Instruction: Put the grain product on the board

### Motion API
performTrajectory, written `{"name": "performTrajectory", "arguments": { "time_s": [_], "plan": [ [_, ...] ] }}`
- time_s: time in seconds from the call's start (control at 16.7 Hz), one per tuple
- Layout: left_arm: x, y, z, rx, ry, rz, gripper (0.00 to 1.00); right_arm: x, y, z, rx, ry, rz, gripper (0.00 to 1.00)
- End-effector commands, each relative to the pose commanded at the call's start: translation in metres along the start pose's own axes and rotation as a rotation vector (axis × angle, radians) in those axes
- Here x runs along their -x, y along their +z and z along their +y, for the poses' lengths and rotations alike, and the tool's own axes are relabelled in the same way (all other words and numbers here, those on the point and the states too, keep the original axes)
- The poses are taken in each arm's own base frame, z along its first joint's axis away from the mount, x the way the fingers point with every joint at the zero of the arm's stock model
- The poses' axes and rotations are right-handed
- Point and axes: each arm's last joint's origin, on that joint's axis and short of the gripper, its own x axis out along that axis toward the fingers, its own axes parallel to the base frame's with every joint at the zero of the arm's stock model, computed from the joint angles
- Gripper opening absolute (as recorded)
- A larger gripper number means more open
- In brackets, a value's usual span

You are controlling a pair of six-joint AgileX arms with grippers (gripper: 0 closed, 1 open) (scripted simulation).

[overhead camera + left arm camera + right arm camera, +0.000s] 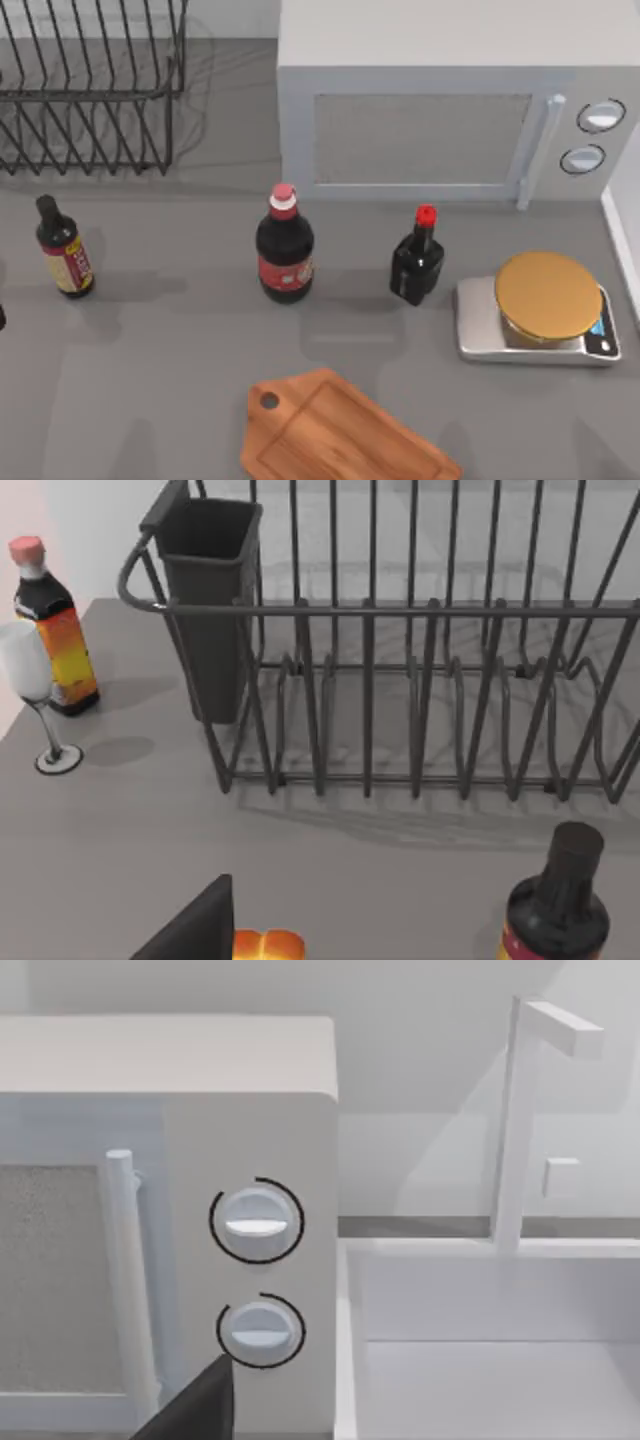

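The board point(340, 430) is flat orange-brown wood with a round hole at one corner. It lies at the front middle of the table and nothing is on it. A golden-orange bread-like piece point(268, 946), the grain product, shows at the edge of the left wrist view. It sits right beside a dark part of my left gripper point(195, 930). I cannot tell whether the two touch. A dark part of my right gripper point(195, 1408) shows in front of the microwave's knobs point(256, 1222).
A wire dish rack point(90, 90) stands at the back left, with a dark cutlery holder point(210, 600). Nearby are a wine glass point(30, 680) and an orange-labelled bottle point(50, 630). Three dark bottles point(284, 245) line the middle. Microwave point(440, 100), scale point(545, 305) and sink point(490, 1340) are on the right.
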Motion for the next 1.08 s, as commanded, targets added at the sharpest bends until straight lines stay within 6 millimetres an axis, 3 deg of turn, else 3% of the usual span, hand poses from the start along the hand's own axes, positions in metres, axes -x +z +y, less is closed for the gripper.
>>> {"name": "performTrajectory", "arguments": {
  "time_s": [0.18, 0.42, 0.78, 1.08],
  "plan": [
    [-0.027, 0.035, 0.007, -0.014, 0.019, 0.244, 1.00, 0.000, 0.000, 0.000, 0.000, 0.000, 0.000, 1.00],
    [-0.098, 0.057, 0.022, -0.021, 0.021, 0.648, 1.00, 0.000, 0.000, 0.000, 0.000, 0.000, 0.000, 1.00],
    [-0.209, 0.035, 0.051, 0.003, -0.008, 1.128, 1.00, 0.000, 0.000, 0.000, 0.000, 0.000, 0.000, 1.00],
    [-0.257, 0.021, 0.069, 0.022, -0.026, 1.280, 1.00, 0.000, 0.000, 0.000, 0.000, 0.000, 0.000, 1.00]
  ]
}}
